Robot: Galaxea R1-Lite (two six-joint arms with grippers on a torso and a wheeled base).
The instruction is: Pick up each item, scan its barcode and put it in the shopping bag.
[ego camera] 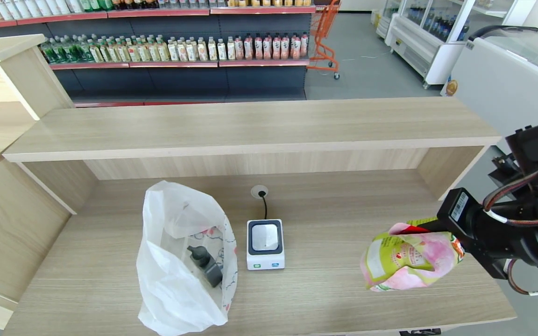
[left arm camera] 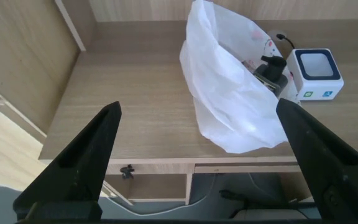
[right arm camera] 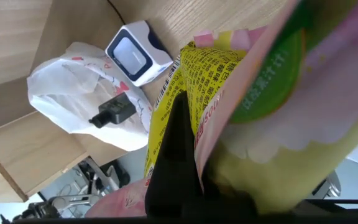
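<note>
My right gripper [ego camera: 430,228] is shut on a pink and green snack pouch [ego camera: 407,259], holding it above the right side of the counter, to the right of the barcode scanner [ego camera: 265,243]. Up close, the pouch [right arm camera: 260,112] shows yellow printed panels pinched by a dark finger [right arm camera: 176,155]. A white shopping bag [ego camera: 180,261] lies open left of the scanner with a dark grey object [ego camera: 206,266] inside. My left gripper [left arm camera: 197,162] hangs open off the counter's front left edge, with the bag [left arm camera: 229,93] and scanner [left arm camera: 316,73] beyond it.
A raised wooden ledge [ego camera: 250,128] runs along the back of the counter [ego camera: 320,289]. The scanner's cable runs into a grommet hole [ego camera: 259,191]. Shelves of bottles [ego camera: 180,49] and freezers [ego camera: 507,79] stand in the room behind.
</note>
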